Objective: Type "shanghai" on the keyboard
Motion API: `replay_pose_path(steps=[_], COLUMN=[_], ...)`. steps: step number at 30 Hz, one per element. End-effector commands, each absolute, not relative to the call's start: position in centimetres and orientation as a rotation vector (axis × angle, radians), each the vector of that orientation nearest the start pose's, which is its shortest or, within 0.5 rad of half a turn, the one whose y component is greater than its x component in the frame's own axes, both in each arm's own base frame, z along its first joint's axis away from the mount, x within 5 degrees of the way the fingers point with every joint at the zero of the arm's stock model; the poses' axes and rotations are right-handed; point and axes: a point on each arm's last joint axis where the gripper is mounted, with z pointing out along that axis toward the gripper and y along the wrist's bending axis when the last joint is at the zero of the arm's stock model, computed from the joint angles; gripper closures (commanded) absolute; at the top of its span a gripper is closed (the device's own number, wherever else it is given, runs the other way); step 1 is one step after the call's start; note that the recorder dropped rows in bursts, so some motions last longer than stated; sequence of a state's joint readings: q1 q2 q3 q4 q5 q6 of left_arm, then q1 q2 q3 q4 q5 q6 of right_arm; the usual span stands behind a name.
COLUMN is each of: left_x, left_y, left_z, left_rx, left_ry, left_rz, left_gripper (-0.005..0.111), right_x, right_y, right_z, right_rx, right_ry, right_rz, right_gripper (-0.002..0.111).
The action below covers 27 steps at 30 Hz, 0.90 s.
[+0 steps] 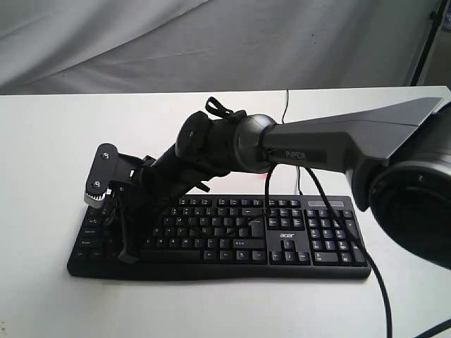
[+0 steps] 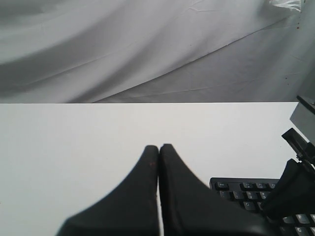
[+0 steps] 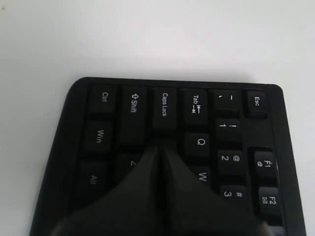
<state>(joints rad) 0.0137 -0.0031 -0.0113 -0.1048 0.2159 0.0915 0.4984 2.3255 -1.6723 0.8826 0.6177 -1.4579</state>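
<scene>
**Right gripper** [image 3: 158, 147]: jaws closed, the two black fingers [image 3: 133, 196] pressed together with no gap between them. It holds nothing. The tips point down at the left end of the keyboard [image 1: 232, 236], over the key just beside the Caps Lock key [image 3: 165, 104] in the same row, next to the Q key [image 3: 201, 142]. That key's legend is hidden under the tips. Whether the key is pressed down cannot be told.

**Right arm** [image 1: 331, 144]: enters from the right. A long grey link marked PIPER runs leftward above the far edge of the keyboard. The black wrist [image 1: 211, 144] bends down and to the left, so the fingers stand at a slant.

**Left gripper** [image 2: 158, 147]: jaws closed, fingers touching along their length, holding nothing. It hangs over bare table, apart from the keyboard's left end.

**Keyboard:** black, full-size, with white legends. It lies flat on the near middle of the table, its long side parallel to the near edge. The number pad [image 1: 328, 236] is at the right end, and the acer logo [image 1: 285, 235] sits just left of it. A thin black cable [image 1: 285, 105] runs from the far side towards the far edge of the table.

**Table** [image 1: 42, 141]: white, matt and flat.

**Backdrop** [image 1: 141, 42]: grey-white cloth with soft folds, hanging behind the far edge of the table.
</scene>
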Motion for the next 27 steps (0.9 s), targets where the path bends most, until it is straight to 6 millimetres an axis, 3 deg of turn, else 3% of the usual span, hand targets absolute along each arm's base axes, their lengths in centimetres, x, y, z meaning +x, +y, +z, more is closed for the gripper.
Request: replay_pose_path(steps=[1,27], left_x=[5.54,5.54], left_y=[-0.16,-0.16], left_z=[19.75,19.75], left_rx=[-0.004,-0.004], left_ry=[1.685,1.685], left_rz=[-0.024,-0.024], left_gripper=[0.106,0.106], right_x=[41.09,41.22], right_y=[27.08,27.02], right_z=[12.15,11.76], right_rx=[-1.531,-1.535], right_ry=[1.948,1.948], right_rz=[0.512,0.492], right_gripper=[0.108,0.108])
